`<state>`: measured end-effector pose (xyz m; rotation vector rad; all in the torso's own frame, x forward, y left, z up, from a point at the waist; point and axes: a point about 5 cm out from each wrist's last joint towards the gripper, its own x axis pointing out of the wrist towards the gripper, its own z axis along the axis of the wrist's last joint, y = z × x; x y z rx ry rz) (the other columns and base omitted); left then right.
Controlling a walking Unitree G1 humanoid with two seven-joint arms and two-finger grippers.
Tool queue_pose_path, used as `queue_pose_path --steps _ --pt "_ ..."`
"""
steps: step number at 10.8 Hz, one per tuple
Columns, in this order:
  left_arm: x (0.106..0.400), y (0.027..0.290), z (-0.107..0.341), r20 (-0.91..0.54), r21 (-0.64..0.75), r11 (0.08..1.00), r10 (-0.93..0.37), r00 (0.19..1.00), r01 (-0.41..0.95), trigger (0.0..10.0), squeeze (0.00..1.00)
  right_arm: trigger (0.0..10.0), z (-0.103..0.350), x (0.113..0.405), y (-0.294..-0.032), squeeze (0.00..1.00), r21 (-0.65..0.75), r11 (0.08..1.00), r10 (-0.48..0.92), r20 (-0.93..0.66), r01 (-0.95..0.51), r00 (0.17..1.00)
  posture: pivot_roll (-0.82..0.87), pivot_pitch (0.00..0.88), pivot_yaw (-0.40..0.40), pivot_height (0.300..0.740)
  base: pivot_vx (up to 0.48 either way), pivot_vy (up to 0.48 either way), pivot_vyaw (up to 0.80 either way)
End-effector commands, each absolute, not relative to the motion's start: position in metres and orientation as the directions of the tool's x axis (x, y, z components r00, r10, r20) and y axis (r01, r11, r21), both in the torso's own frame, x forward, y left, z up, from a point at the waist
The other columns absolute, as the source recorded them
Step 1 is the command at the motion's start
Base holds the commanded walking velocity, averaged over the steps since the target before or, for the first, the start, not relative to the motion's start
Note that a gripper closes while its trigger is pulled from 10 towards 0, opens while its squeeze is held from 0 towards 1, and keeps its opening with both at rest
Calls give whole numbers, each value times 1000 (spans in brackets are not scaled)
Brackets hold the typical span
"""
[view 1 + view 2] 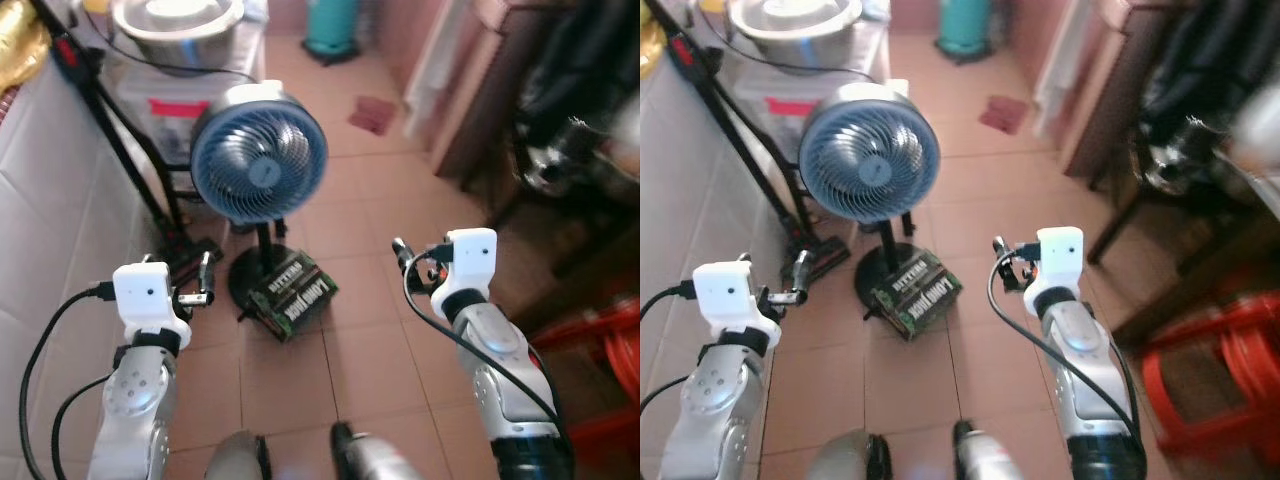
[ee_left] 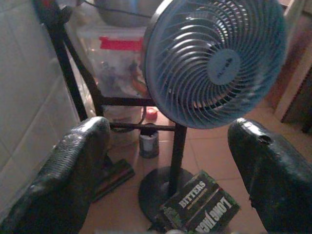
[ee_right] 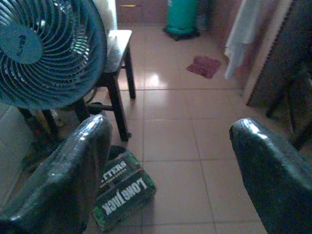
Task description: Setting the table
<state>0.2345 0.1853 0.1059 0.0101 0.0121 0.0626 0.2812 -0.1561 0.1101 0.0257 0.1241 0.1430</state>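
Both arms are raised over a terracotta tiled floor (image 1: pixel 370 330). The left gripper (image 1: pixel 205 283) sits in the lower left of the head view, the right gripper (image 1: pixel 410 262) right of centre; in each wrist view the two black fingers (image 2: pixel 73 170) stand wide apart with nothing between them — both spread and empty.

In the middle of the frame stands a blue fan (image 1: pixel 258 165) on a black pole and round base. A dark green box (image 1: pixel 293 293) with white lettering lies on the floor touching that base, between the two grippers and a little beyond them. To the upper left, a metal bowl (image 1: pixel 176 22) rests on a clear plastic bin (image 1: pixel 165 115) with a red label, beside a white tiled wall (image 1: pixel 50 200). A teal container (image 1: pixel 331 25) stands at the top centre, and a dark red rag (image 1: pixel 372 114) lies on the tiles near it. Red stools (image 1: pixel 1220 370) fill the lower right corner.

Dark furniture (image 1: pixel 500 110) in the upper right is too blurred to make out — no plates or cutlery can be picked out.
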Motion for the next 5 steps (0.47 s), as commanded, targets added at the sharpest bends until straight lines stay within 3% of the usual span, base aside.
queue_pose_path --steps 1,2,5 --pt "234 185 107 -15 12 998 60 998 -60 10000 0 10000 114 281 -160 0 33 992 122 -111 -119 986 2 96 8 740 -240 0 -756" --pt "234 185 107 -17 11 998 56 998 -56 10000 0 10000 114 280 -159 0 35 992 123 -111 -120 986 0 96 10 740 0 0 -763" --pt "237 184 107 -16 4 999 51 999 -51 10000 0 10000 114 279 -158 0 45 992 123 -107 -119 987 0 94 7 740 0 244 -763"
